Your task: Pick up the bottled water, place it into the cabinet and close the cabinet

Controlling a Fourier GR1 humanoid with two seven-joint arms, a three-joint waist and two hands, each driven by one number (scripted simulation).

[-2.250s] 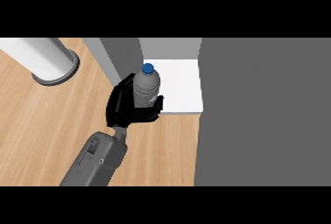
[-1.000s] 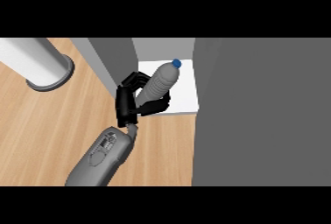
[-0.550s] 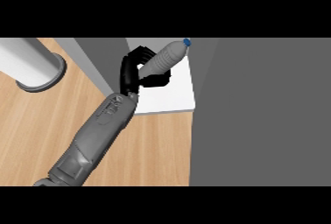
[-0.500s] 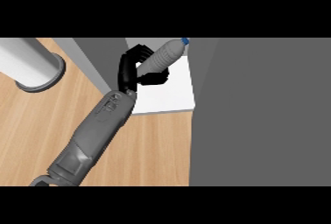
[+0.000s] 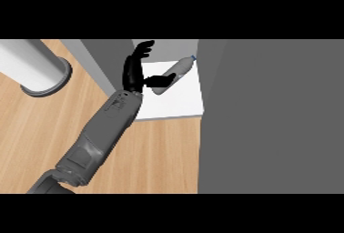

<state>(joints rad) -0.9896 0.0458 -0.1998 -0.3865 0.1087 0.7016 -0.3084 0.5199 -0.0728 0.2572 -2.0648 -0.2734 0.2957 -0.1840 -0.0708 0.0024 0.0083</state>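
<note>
The robot hand (image 5: 136,68) at upper centre has just let go: its fingers now open, only the thumb touching the bottled water (image 5: 172,75), which leans on the white cabinet (image 5: 176,103) shelf. Closing the door remains.

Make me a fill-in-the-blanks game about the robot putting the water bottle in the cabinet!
1. The bottled water has a ____ cap.
2. The bottle rests on the cabinet's ____ shelf.
3. The hand beside the bottle has its fingers ____.
4. The floor is made of ____.

Missing words: blue; white; open; wood
</note>
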